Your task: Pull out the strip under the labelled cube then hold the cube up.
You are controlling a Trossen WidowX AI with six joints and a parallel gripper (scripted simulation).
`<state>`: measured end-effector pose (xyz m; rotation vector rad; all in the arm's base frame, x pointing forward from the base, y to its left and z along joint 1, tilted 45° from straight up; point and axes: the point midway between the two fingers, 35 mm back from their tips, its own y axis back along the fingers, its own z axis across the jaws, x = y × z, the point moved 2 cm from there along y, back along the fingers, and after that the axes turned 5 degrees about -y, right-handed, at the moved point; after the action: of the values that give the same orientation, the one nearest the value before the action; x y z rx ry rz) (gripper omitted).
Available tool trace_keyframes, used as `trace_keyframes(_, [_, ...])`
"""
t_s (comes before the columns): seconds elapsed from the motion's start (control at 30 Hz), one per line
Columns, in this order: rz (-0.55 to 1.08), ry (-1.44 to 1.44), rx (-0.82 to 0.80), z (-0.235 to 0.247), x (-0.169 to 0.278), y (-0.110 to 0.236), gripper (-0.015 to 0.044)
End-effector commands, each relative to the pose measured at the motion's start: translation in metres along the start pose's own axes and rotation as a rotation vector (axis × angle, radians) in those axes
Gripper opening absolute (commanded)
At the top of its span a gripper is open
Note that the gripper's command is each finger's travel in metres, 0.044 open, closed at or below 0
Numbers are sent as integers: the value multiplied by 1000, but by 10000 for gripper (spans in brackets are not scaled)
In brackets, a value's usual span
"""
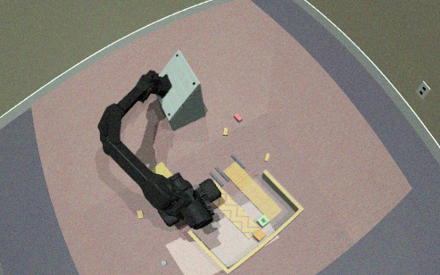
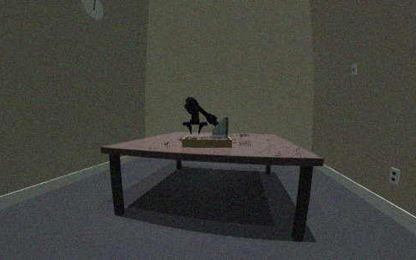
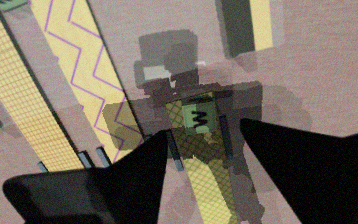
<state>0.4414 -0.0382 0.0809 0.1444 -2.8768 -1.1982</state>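
In the wrist view the labelled cube (image 3: 198,114), green with a dark "M", rests on a yellow strip with green cross-hatching (image 3: 207,186). My gripper (image 3: 202,130) (image 1: 201,210) (image 2: 195,128) is open and hangs above it. The cube lies between and beyond the two fingertips, and neither finger touches it. In the top view the arm hides this cube and most of its strip. A zigzag strip (image 1: 239,216) (image 3: 83,65) and an orange gridded strip (image 1: 253,189) (image 3: 16,95) lie beside them in the yellow-walled tray (image 1: 284,225) (image 2: 207,143).
A second green cube (image 1: 263,220) and an orange cube (image 1: 259,235) sit at the zigzag strip's far end. Grey-blue bars (image 1: 219,176) lie by the strips. A grey wedge block (image 1: 181,89) holds the arm's base. Small loose bits (image 1: 237,117) (image 1: 140,214) dot the table.
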Motion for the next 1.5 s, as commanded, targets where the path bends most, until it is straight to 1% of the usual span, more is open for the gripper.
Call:
trace_keyframes(0.0, [7,2,1,-1,0,-9,250])
trace_keyframes(0.8, [7,2,4,-1,1,-48,250])
trace_keyframes(1.07, [7,2,4,-1,1,-49,250])
trace_keyframes(1.2, [2,-3,2,-1,-1,-47,145])
trace_keyframes(1.43, [2,-3,2,-1,-1,-47,98])
trace_keyframes(1.47, [2,-3,2,-1,-1,-47,72])
